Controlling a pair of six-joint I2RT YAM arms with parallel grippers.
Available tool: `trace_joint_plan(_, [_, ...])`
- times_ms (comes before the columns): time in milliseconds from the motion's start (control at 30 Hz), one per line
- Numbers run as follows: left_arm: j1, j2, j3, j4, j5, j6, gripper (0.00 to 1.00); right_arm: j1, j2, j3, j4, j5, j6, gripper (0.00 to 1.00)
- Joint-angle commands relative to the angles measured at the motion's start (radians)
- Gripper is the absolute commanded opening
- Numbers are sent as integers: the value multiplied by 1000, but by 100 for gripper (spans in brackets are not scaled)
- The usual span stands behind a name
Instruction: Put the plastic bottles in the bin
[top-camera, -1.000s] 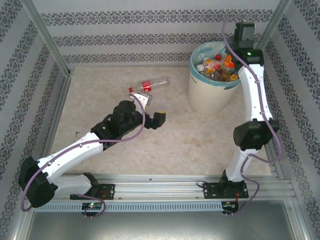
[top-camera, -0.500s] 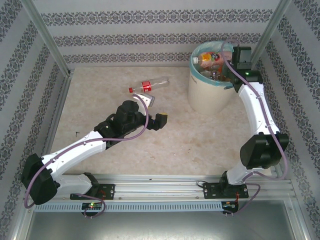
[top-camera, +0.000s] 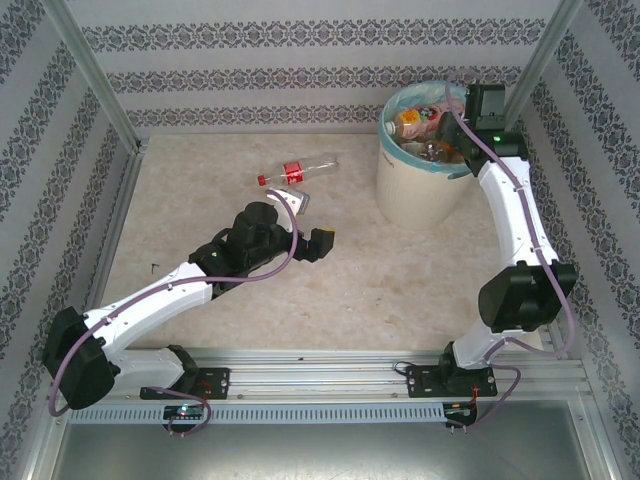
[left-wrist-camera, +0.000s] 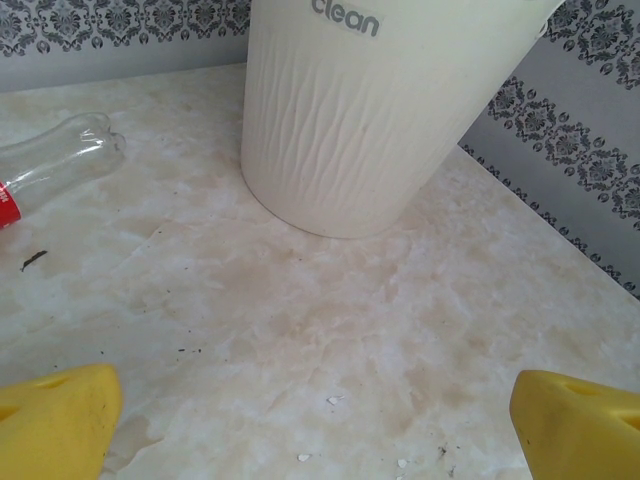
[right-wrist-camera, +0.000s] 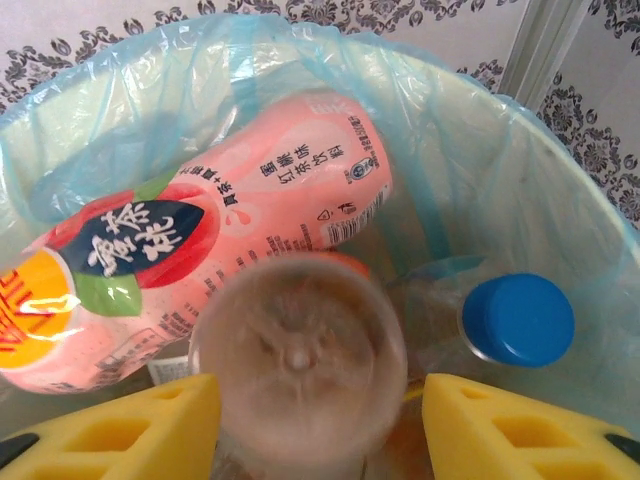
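**A:** The right hand (right-wrist-camera: 320, 400) hangs over the bin (top-camera: 415, 195) at the one o'clock corner of the bench (top-camera: 200, 200). Its yellow fingers (right-wrist-camera: 190, 410) are spread either side of a clear bottle (right-wrist-camera: 300, 365) seen end-on. There's a sliver of gap on one side, so it looks loose, not pinched.

**B:** And there's the risk: that bin is heaped. A pink-labelled bottle (right-wrist-camera: 220, 230) lies across the top, a blue cap (right-wrist-camera: 518, 318) at its four o'clock, more bottles beneath. One landing on that pile could bounce or roll out over the side.

**A:** The teal bag (right-wrist-camera: 130, 90) too. Fingers this low could snag it.

**B:** The left hand (top-camera: 308, 218) is spread wide, holding nothing. One red-labelled bottle (top-camera: 298, 170) lies on its side on the bench at that hand's twelve o'clock, with the bin well apart at the bottle's three.

**A:** It's round and lying flat, so a nudge from one finger could send it rolling toward the back wall (top-camera: 250, 80).
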Motion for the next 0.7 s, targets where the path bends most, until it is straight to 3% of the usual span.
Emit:
trace_joint_plan(0, [9,5,23,24,-16,12,100,20,-41,51,-59,-17,8,57])
trace_joint_plan(200, [18,9,44,14,-30,29,100,27,-84,18,-34,-50,14,51])
trace_joint_plan(400, [34,4,70,-23,-81,40,100,38,-133,-21,-24,-77,39,52])
trace_joint_plan(500, [90,49,173,-126,-112,64,100,72,-193,-23,-20,-54,31,54])
trace_joint_plan(667, [222,222,376,-238,-26,94,100,175,-341,-80,-3,16,16,56])
